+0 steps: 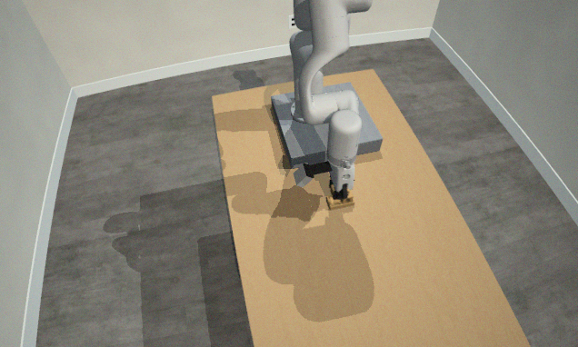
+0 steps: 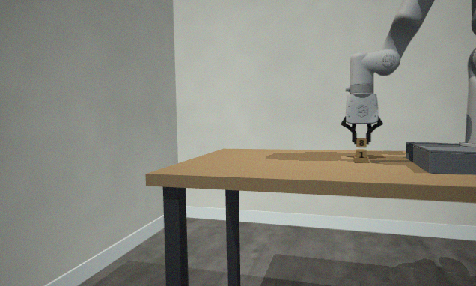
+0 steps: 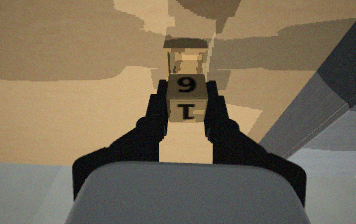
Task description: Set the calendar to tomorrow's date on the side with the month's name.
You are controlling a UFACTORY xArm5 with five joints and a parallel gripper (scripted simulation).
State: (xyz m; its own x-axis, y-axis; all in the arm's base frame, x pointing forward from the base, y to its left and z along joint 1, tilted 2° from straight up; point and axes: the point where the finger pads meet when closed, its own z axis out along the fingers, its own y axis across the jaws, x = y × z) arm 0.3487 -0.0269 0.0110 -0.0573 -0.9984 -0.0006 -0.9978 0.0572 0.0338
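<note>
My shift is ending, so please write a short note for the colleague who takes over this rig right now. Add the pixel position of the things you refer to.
Gripper (image 2: 361, 141) (image 3: 186, 92): shut on a number cube (image 2: 361, 142) (image 3: 186, 97), held above the tray (image 1: 341, 206) (image 2: 361, 160) (image 3: 186, 44).
Other cube (image 2: 361, 154): low at the tray, showing 1 to the exterior view.
Done: one cube is gripped.
Left: lower it beside the other, check both digits are upright and give tomorrow's date, let go, leave all still.
Unclear: today's date and the month side.

Seen from outside, open air flanks the gripper (image 1: 341, 195) (image 2: 361, 141) (image 3: 186, 92) left and right, with the grey base slab (image 1: 313, 150) (image 2: 453, 162) (image 3: 320, 112) obstructing farther right. A narrow visible gap separates the held cube (image 2: 361, 142) (image 3: 187, 95) from the "1" cube (image 2: 361, 154) below; the tray's walls (image 1: 342, 206) (image 2: 361, 160) (image 3: 186, 43) bound the space there.
</note>
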